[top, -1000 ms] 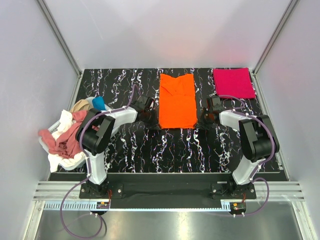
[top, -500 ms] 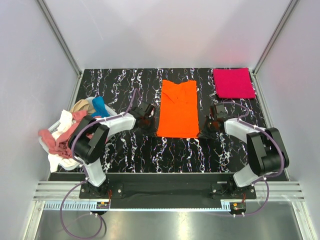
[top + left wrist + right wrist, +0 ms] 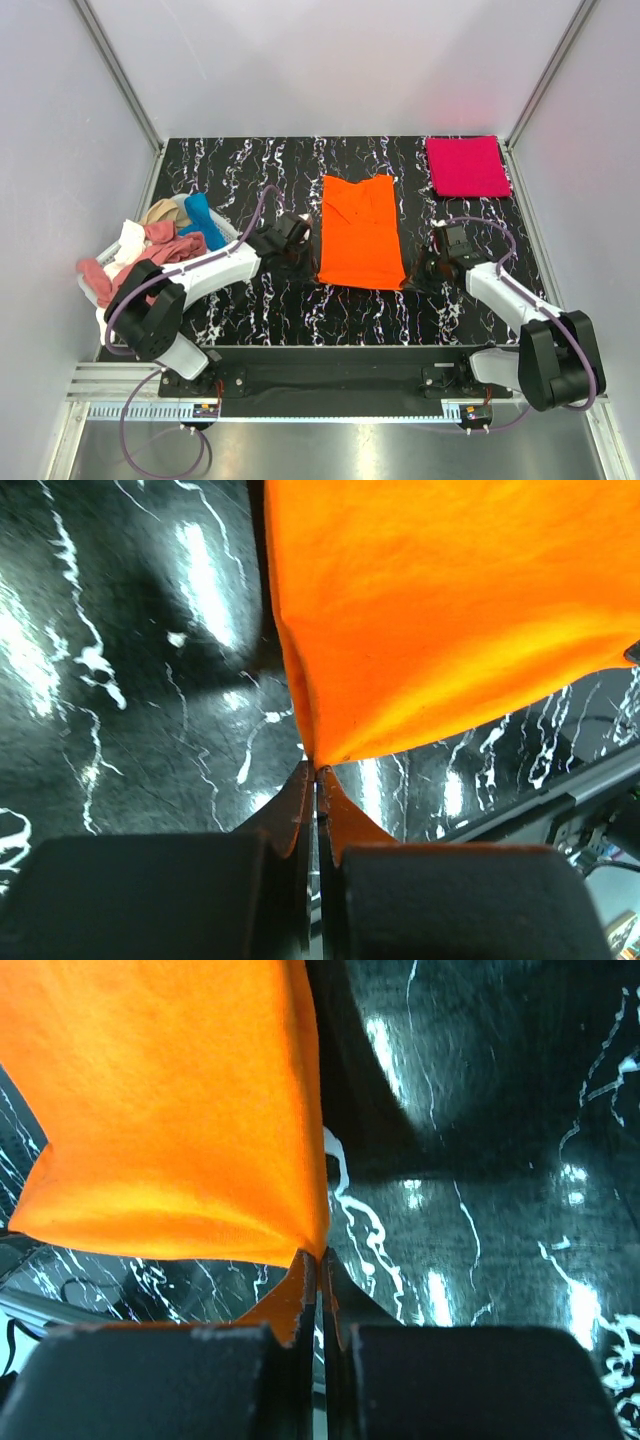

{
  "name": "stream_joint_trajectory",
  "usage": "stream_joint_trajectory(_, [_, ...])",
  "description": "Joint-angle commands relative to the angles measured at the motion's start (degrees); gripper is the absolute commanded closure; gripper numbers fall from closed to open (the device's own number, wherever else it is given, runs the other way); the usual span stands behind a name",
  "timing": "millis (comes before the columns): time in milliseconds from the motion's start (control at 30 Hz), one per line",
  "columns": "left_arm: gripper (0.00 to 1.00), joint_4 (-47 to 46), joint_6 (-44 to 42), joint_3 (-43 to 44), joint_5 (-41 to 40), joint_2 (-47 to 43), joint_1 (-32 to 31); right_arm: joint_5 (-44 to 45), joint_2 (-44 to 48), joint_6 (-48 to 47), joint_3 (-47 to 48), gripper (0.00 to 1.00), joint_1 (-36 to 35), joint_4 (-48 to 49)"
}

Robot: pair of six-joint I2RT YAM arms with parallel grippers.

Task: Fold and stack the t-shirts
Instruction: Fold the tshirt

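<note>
The orange shirt (image 3: 450, 610) is soft, matt cloth with a fine, even grain, and the folded pink shirt (image 3: 467, 166) looks like the same dull, slightly fuzzy stuff. The table top (image 3: 120, 680) is hard, smooth and glossy, black with white marble-like veins, and it throws back bright glare from the lights. The tips of my left gripper (image 3: 317, 772) and right gripper (image 3: 320, 1257) look like smooth dark plastic, with a slight sheen that picks up the orange.
</note>
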State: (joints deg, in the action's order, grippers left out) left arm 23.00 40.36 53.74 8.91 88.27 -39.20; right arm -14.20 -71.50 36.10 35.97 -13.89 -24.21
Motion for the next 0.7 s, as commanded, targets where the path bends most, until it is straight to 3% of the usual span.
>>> stream_joint_trajectory(0, [1.0,1.34,0.95,-0.04,-0.29,-3.27,-0.7,0.75,3.21,-0.15,0.86,1.0,-0.26,-3.39])
stream_joint_trajectory(300, [1.0,10.65,-1.94,12.08,-7.23,-5.66,-0.09,4.79,7.7,-5.41,11.48,1.0,-0.17,-10.42])
stream_joint_trajectory(667, [1.0,12.86,-7.22,34.4,-2.23,8.84,8.78,4.44,-12.24,-11.4,34.86,0.98,1.76,-11.56])
